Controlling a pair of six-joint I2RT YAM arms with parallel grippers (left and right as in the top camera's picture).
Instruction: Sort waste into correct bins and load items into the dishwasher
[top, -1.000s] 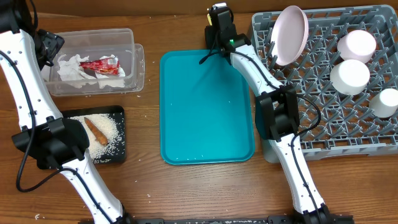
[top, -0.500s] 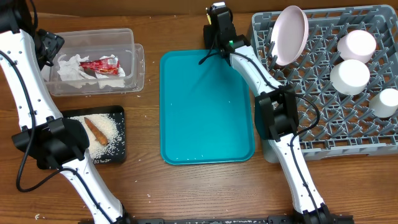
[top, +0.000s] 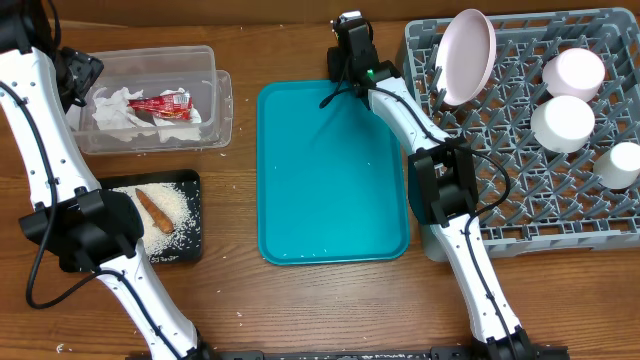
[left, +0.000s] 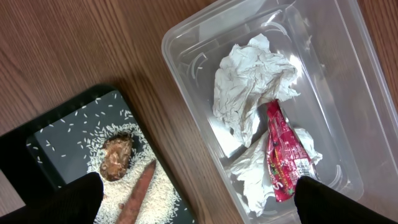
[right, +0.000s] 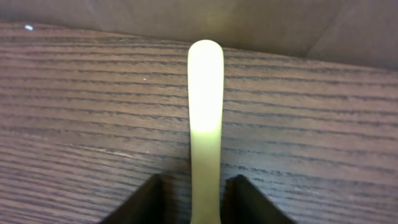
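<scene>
From overhead the sorting looks done. Napkins (top: 115, 105) and wrapper (top: 162, 103) lie in the tub (top: 225, 100), rice (top: 175, 200) and stick (top: 153, 210) lie in the black tray (top: 196, 250), and the teal tray (top: 330, 170) is bare. The rack (top: 520, 200) holds the plate (top: 468, 55) on edge, two bowls (top: 573, 72) and the cup (top: 625, 163). The right gripper (top: 348, 25) is at the table's far edge, just beyond the teal tray's top corner, and it hides the spoon in this view. The left wrist view looks down on the tub and black tray, where a lump (left: 116, 155) sits beside the stick in the rice. The left gripper (left: 205, 202) is spread wide with nothing between its fingers. The right wrist view shows the spoon (right: 205, 93) lying flat on bare wood, its handle running between the fingers (right: 152, 199). Wood shows between the handle and one finger, so the jaws are open and nothing is gripped. The step in hand, I judge, is picking up the spoon, the last item for the rack. The next move calls for pinching the thin handle squarely, lifting it clear of the table and carrying it right to a free slot in the rack without knocking the plate.
</scene>
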